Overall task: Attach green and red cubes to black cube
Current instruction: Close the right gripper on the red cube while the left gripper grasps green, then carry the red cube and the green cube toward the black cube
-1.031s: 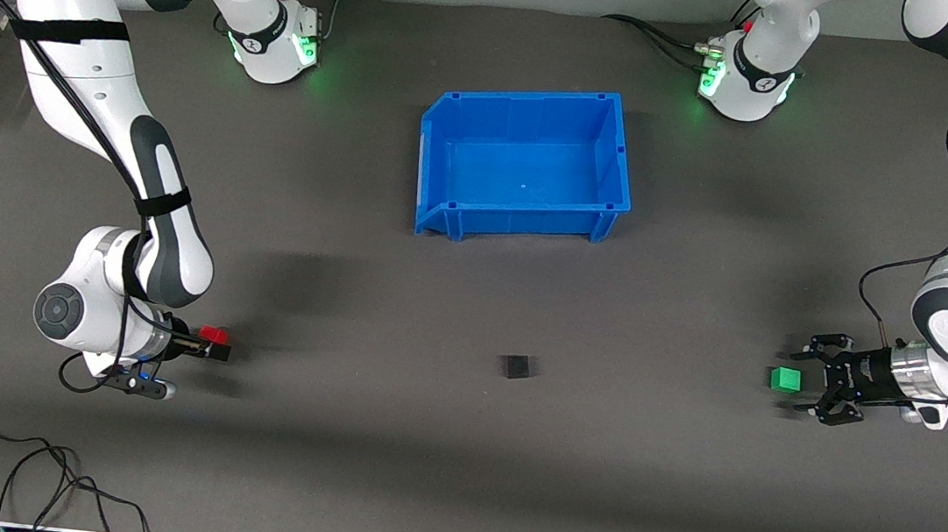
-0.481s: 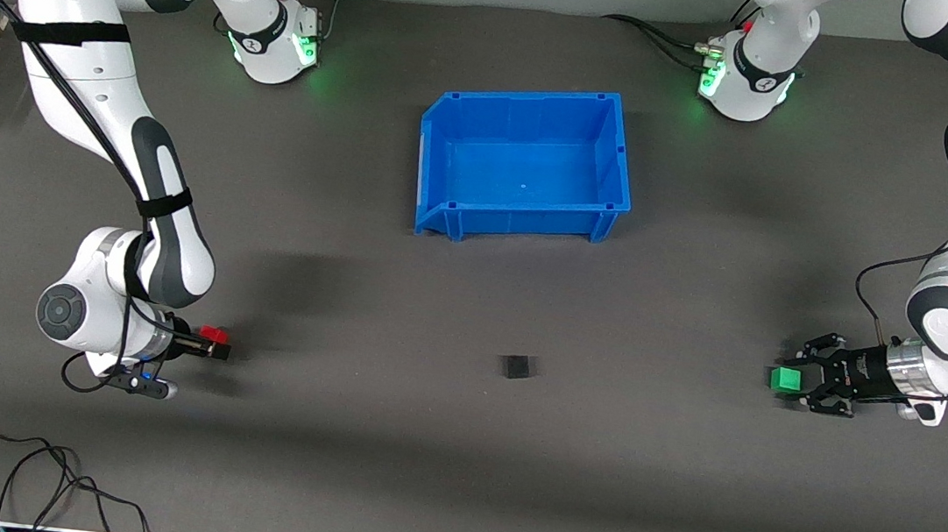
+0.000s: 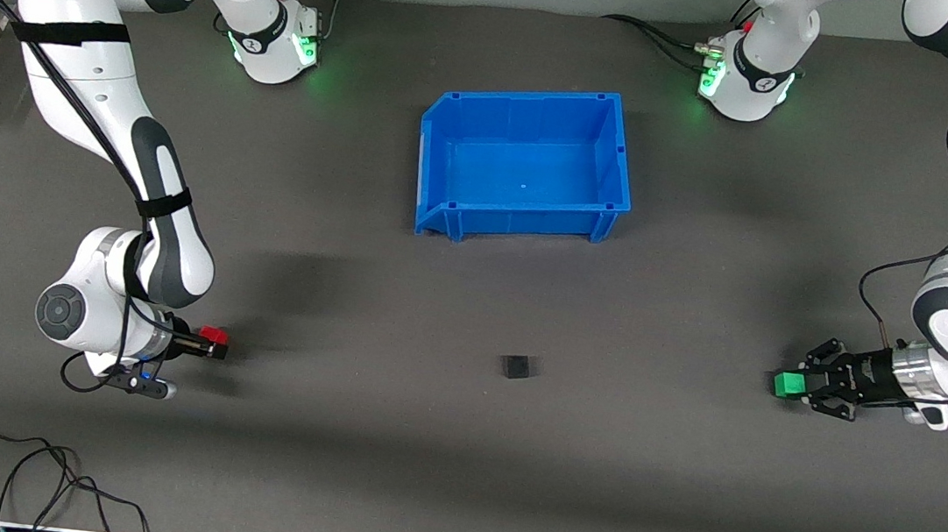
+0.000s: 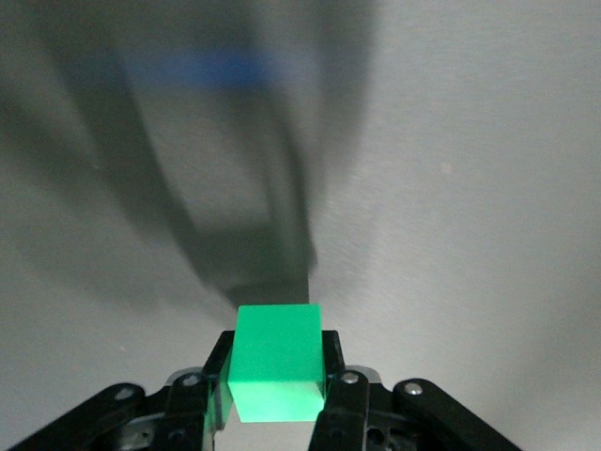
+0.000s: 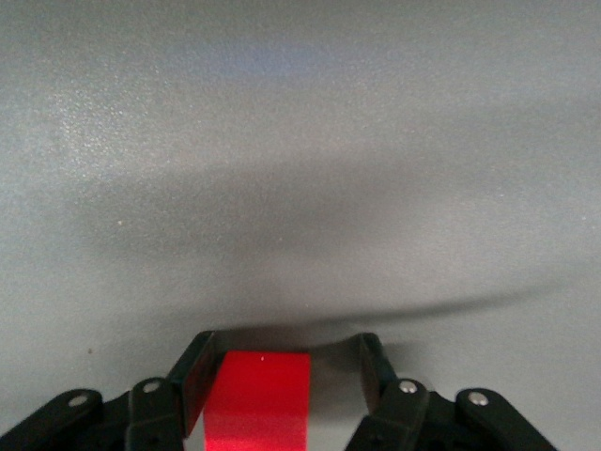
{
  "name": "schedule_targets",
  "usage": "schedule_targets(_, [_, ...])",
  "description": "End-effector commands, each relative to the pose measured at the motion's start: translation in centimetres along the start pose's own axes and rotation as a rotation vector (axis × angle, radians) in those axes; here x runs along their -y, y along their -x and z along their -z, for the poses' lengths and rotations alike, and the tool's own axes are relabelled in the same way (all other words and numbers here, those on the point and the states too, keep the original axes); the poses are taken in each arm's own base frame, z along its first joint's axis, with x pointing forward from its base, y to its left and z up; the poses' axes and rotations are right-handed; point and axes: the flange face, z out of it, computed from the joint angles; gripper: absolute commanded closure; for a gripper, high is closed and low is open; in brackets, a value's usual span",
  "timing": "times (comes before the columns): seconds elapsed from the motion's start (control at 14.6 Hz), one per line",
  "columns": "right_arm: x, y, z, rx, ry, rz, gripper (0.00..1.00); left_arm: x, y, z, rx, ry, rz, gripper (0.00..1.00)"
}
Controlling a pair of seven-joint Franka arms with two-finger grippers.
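The black cube sits alone on the dark table, nearer to the front camera than the bin. The green cube is at the left arm's end of the table. My left gripper lies low there and points steeply down at a slant, shut on it. The left wrist view shows both fingers pressed on the green cube. The red cube is at the right arm's end. My right gripper is low around it and open. In the right wrist view the red cube rests against one finger, with a gap to the other finger.
A blue bin stands empty mid-table, farther from the front camera than the black cube. Loose black cables lie by the table's front edge at the right arm's end.
My left gripper's fingers, wide open beside the green cube a second ago, have closed onto it. The right gripper and the black cube have hardly moved.
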Motion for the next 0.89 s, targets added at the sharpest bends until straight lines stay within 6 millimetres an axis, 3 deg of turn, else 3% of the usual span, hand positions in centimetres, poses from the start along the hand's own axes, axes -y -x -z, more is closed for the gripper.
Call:
schedule_targets(0.0, [1.5,0.4,-0.5,0.002,-0.014,-0.064,0.31,-2.6,2.7,3.3,0.042,-0.002,0.046,1.00])
schedule_targets(0.21, [2.0,0.5,-0.4,0.001,-0.013,-0.052,0.31,-4.5,6.2,4.0,0.046,-0.035,0.075,1.00])
schedule_targets(0.41, [1.9,0.5,-0.4,0.000,-0.013,-0.045,0.31,-6.1,12.1,1.4,0.037,-0.053,0.091,1.00])
schedule_targets(0.55, [1.8,0.5,-0.5,0.002,-0.013,-0.045,0.31,-7.0,17.0,-1.0,0.029,-0.065,0.098,1.00])
schedule_targets(0.62, [1.8,0.5,-0.5,0.002,-0.013,-0.045,0.35,-7.2,19.3,-2.3,0.020,-0.061,0.086,1.00])
schedule_targets(0.82, [1.6,0.4,-0.5,0.001,-0.012,-0.046,0.71,-7.1,28.1,-8.0,-0.001,-0.033,0.057,1.00])
